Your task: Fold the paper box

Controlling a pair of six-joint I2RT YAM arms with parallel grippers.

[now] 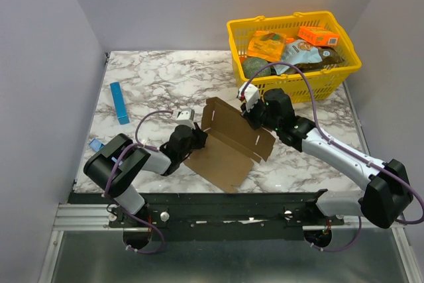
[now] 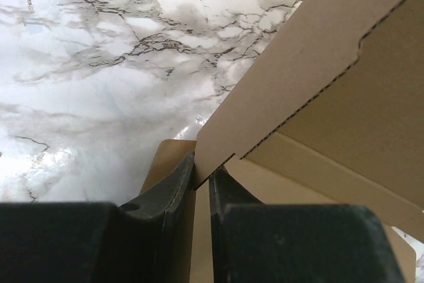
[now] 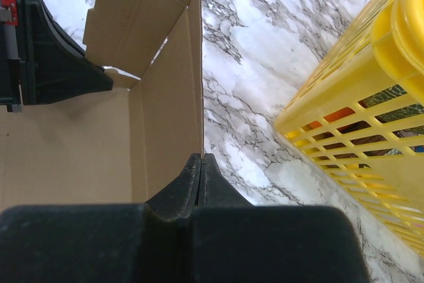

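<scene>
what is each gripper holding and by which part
Both hold the paper box. The left gripper pinches a raised flap by its lower corner; the right gripper pinches the edge of an upright side wall.

The paper box [image 1: 228, 144] lies on the table [image 1: 159, 77], basket [image 1: 291, 57] behind-right, strip [image 1: 119, 103] apparently flat far left
</scene>
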